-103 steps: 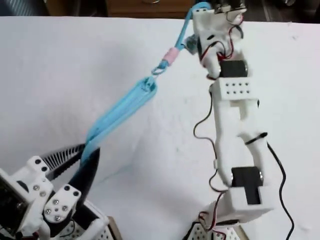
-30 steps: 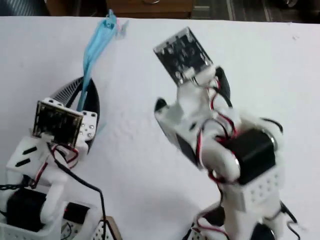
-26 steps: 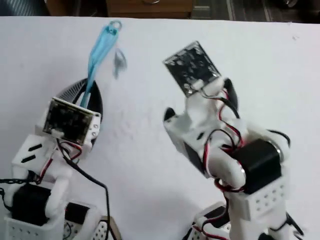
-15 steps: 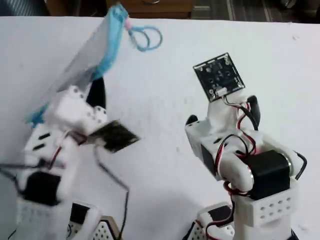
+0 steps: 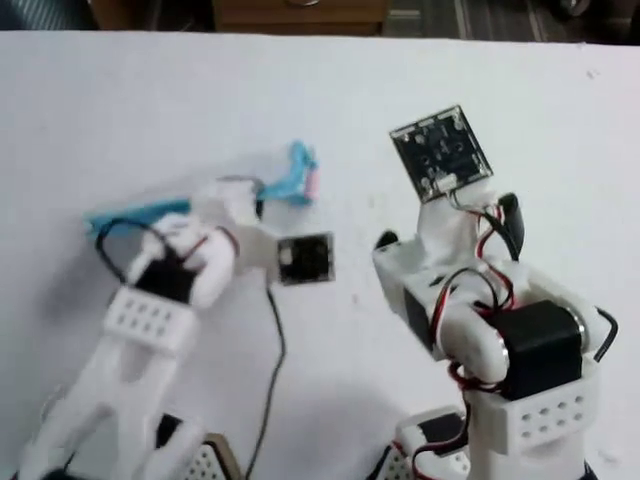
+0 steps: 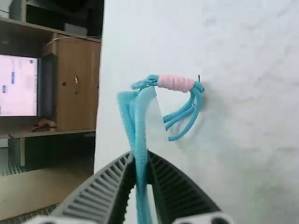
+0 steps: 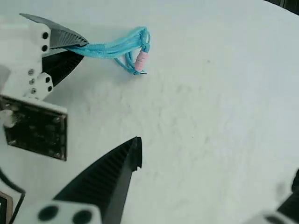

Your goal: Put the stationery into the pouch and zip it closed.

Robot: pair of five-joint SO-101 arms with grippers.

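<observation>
The pouch (image 6: 136, 121) is blue-edged with a clear side and is seen edge-on, so its inside is hidden. Its zip pull carries a pink bead (image 6: 175, 83) and a blue cord loop (image 6: 187, 112). My left gripper (image 6: 140, 161) is shut on the pouch's edge. From above, the pouch (image 5: 135, 214) lies low over the table at centre left, with the left gripper (image 5: 232, 196) on it and the bead (image 5: 312, 183) toward the middle. My right gripper (image 7: 217, 158) is open, holds nothing, and is drawn back near its base (image 5: 447, 222). It faces the pouch (image 7: 107, 46) from a distance.
The white tabletop (image 5: 480, 90) stretches to the far edge, where a wooden cabinet (image 5: 300, 12) stands behind. The left arm's camera board (image 5: 305, 260) and its black cable (image 5: 272, 350) hang between the two arms.
The left arm swung the pouch from up at the far edge down to the table's centre left. The right gripper, at the zip pull 3.4 s ago, has let go and drawn back.
</observation>
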